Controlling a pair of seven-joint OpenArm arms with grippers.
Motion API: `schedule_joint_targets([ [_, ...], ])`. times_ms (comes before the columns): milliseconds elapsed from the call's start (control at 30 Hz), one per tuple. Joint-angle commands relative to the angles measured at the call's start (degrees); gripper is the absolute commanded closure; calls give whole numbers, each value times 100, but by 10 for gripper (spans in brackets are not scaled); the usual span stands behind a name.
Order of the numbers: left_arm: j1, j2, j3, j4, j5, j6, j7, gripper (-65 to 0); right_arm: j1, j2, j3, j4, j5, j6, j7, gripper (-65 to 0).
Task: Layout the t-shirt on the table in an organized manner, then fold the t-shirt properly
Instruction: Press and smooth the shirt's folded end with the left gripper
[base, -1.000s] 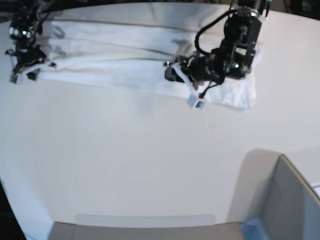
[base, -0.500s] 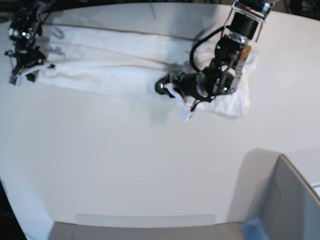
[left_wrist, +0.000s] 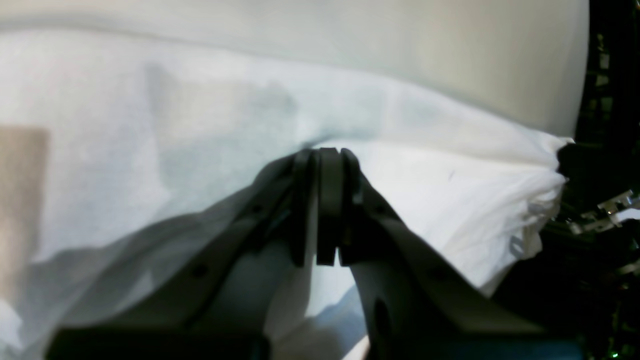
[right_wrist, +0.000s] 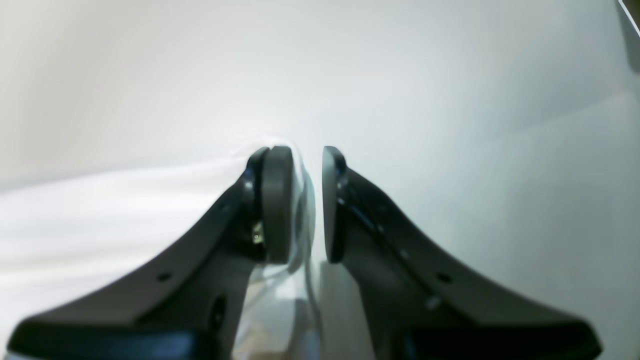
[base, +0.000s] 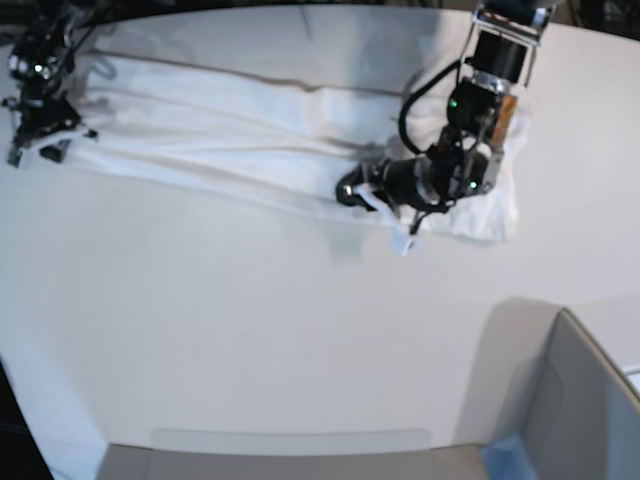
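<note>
The white t-shirt (base: 220, 130) lies as a long, narrow band across the far part of the table (base: 250, 330). My left gripper (base: 347, 190) is at the band's near edge, right of centre, shut on a pinch of the cloth. In the left wrist view the left gripper (left_wrist: 322, 155) has its fingers pressed together with the t-shirt (left_wrist: 450, 200) bunched around them. My right gripper (base: 38, 148) is at the band's left end. Seen from the right wrist, the right gripper (right_wrist: 307, 155) stands a little open, with the t-shirt's (right_wrist: 125, 200) edge lying against one finger.
A grey box (base: 585, 400) with a blue edge stands at the near right corner. A flat grey strip (base: 290, 455) runs along the front edge. Dark space lies beyond the table's far edge.
The left gripper has shut on the shirt's near edge and drawn it slightly nearer and to the right. The right gripper's fingers have parted at the left end.
</note>
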Motion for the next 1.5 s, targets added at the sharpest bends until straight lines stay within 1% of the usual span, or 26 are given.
schedule_joint_targets([
  [0, 46, -174, -43, -127, 911, 405, 96, -49, 38, 108, 55, -28, -43, -51, 123, -118],
  [133, 63, -183, -535, -127, 911, 405, 96, -49, 153, 161, 293, -327, -26, -51, 158, -118],
  [267, 63, -191, -878, -127, 911, 405, 148, -49, 153, 187, 266, -283, -26, -42, 167, -118],
  [433, 19, -191, -913, -127, 911, 405, 113, -49, 188, 169, 213, 51, -17, -7, 176, -118],
  [767, 11, -200, -922, -127, 911, 405, 104, -49, 276, 196, -402, 412, 53, 2, 167, -122],
  [867, 2, -297, -922, -127, 911, 405, 104, -49, 276, 284, -657, 447, 53, 2, 167, -155],
  [933, -16, -306, -957, -127, 911, 405, 104, -49, 285, 328, -727, 447, 53, 2, 158, -201],
  [1000, -86, -315, -1195, -127, 911, 405, 104, -49, 364, 328, -736, 465, 53, 2, 158, -250],
  [1100, -112, -315, -1529, -127, 911, 405, 131, -49, 487, 328, -736, 473, 53, 2, 158, -296],
  [1233, -253, -315, -1889, -127, 911, 405, 166, -49, 689, 336, -692, 570, 53, 2, 167, -299],
  [1300, -315, -315, -1924, -91, 902, 405, 210, -50, 698, 336, -692, 755, 53, 2, 167, -299],
  [1367, -350, -315, -1933, 58, 867, 396, 465, -50, 663, 301, -718, 1010, 53, 2, 167, -299],
  [1467, -350, -288, -1933, 788, 867, 396, 781, -50, 504, 275, -894, 1458, 53, 10, 167, -299],
])
